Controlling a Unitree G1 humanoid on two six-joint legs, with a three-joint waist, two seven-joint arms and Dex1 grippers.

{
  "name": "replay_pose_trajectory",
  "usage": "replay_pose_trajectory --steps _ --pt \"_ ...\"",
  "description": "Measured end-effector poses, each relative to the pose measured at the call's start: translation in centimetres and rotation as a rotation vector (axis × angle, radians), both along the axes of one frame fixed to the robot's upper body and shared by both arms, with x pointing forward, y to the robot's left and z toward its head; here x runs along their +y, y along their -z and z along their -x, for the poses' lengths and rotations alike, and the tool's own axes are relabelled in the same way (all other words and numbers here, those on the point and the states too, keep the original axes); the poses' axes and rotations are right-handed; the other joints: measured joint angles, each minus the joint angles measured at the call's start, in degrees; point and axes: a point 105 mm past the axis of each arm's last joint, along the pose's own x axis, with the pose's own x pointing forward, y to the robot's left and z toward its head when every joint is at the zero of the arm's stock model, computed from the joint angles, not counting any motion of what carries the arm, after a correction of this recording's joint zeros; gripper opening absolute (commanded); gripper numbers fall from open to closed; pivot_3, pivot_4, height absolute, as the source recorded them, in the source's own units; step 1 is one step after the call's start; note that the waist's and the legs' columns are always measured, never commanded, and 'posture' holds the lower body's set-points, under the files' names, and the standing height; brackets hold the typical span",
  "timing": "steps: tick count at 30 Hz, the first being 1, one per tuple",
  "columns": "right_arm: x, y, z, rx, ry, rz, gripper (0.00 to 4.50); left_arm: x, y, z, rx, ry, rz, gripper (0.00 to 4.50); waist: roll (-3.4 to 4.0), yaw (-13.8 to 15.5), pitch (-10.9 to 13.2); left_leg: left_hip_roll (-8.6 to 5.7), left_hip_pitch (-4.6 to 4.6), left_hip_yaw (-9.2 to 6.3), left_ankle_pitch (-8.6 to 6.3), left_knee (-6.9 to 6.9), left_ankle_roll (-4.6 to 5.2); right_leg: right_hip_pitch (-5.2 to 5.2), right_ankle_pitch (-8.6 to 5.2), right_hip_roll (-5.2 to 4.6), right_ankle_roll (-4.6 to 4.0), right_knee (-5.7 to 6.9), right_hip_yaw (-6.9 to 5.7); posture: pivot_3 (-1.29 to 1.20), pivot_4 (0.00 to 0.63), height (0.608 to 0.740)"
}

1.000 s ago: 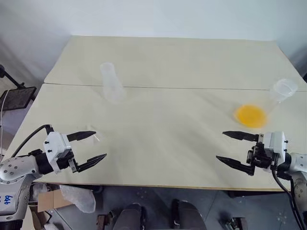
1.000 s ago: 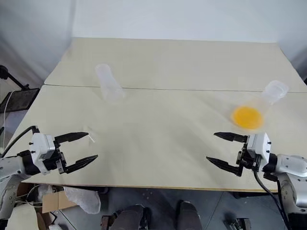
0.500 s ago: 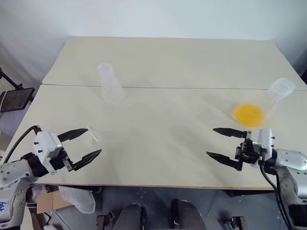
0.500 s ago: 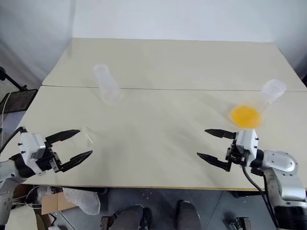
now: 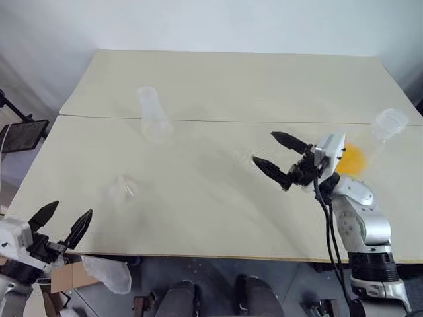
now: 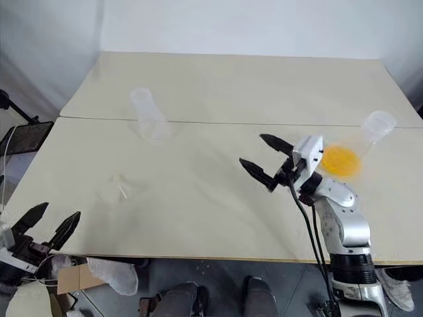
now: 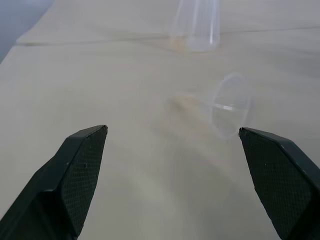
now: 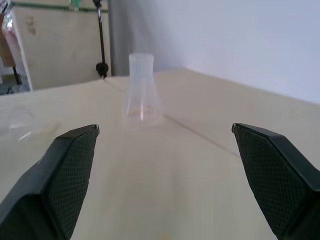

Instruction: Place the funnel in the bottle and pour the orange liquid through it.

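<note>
The funnel [image 7: 227, 106] lies on its side on the table [image 5: 218, 86], near the front left edge, with its stem pointing away from the cone mouth. It is a thin clear plastic part: judged very light, fairly stiff, smooth and liable to skid or roll when nudged. Recommended hold: pinch across the cone rim, or across the wall just below the rim, with light pressure. The stem appears too thin for a secure hold.

The bottle [image 5: 152, 115] stands upright at the rear left, near the seam between the two tabletops, and looks empty. It is judged light and easy to tip; its narrow neck leaves little margin for seating the stem, so steady it if contact is likely.

The orange liquid [image 5: 353, 157] sits as a shallow pool in the flask [image 6: 373, 132] at the right, partly hidden behind the right arm. Take that flask by the neck; the liquid is judged likely to slosh if tilted quickly.

The left gripper [image 5: 63, 223] is at the front left corner, off the table edge, jaws spread wide and empty. The funnel lies ahead of it, between the finger lines but well apart from them.

The right gripper [image 5: 276, 157] hovers over mid-table, pointing towards the bottle, jaws fully spread, holding nothing.
</note>
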Motion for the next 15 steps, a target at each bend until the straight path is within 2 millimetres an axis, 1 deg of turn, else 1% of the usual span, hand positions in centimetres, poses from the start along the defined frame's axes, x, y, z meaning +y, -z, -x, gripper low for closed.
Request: replay_pose_trajectory --steps 2,4,6,7,10,12,14,15 --pt "0.0 0.0 -0.1 0.003 0.002 -0.002 4.47 -0.1 0.0 -0.1 -0.002 -0.001 0.005 4.5 -0.01 0.19 0.0 0.0 0.0 0.0 0.0 0.01 0.01 0.01 0.0 0.0 0.0 0.0 0.0 0.0 0.15 0.74" --pt "0.0 0.0 -0.1 0.005 0.002 -0.001 4.47 -0.5 -0.3 -0.7 -0.017 0.016 0.016 4.5 -0.01 0.18 0.0 0.0 0.01 0.01 0.0 0.01 0.01 0.01 0.0 0.0 -0.01 0.01 0.02 0.0 0.15 0.74" --pt "-0.1 0.1 0.0 0.007 0.003 0.008 4.47 -1.4 -1.3 -2.1 -0.045 0.063 0.026 4.5 0.0 0.24 0.0 0.01 0.01 0.0 0.0 0.03 0.01 -0.01 0.0 0.0 -0.03 0.08 0.01 0.0 0.15 0.74" --pt "-0.4 0.3 0.1 0.011 0.009 0.019 4.47 -2.0 -2.1 -3.4 -0.057 0.099 0.032 4.5 0.0 0.6 0.0 0.0 0.02 -0.03 0.0 0.05 0.02 -0.01 -0.01 0.0 -0.04 0.14 0.0 0.0 0.15 0.74" --pt "-0.6 0.9 0.3 0.027 0.015 0.039 4.47 -4.2 -5.5 -7.5 -0.12 0.196 0.02 4.5 -0.01 1.06 -0.01 -0.02 0.01 -0.06 0.0 0.21 0.01 -0.01 0.0 0.04 -0.06 0.31 0.0 0.0 0.15 0.74" --pt "-0.4 1.4 0.6 0.038 0.009 0.045 4.47 -6.2 -8.1 -10.8 -0.153 0.257 0.019 4.5 -0.01 1.07 -0.02 -0.1 0.0 -0.04 0.02 0.25 0.04 -0.02 0.01 0.15 -0.04 0.4 -0.02 0.0 0.15 0.74" --pt "-0.7 1.7 1.0 0.043 0.017 0.049 4.47 -7.4 -8.9 -13.0 -0.14 0.278 0.022 4.5 0.0 0.86 -0.03 -0.26 0.07 0.02 0.02 0.17 0.05 -0.09 0.02 0.23 -0.02 0.56 -0.06 0.0 0.15 0.74" --pt "-0.7 1.9 1.1 0.05 0.016 0.05 4.47 -7.6 -9.1 -13.9 -0.13 0.274 0.025 4.5 -0.01 0.53 -0.02 -0.27 0.05 0.07 0.01 0.14 0.06 -0.15 0.02 0.28 -0.01 0.59 -0.14 0.0 0.15 0.74"
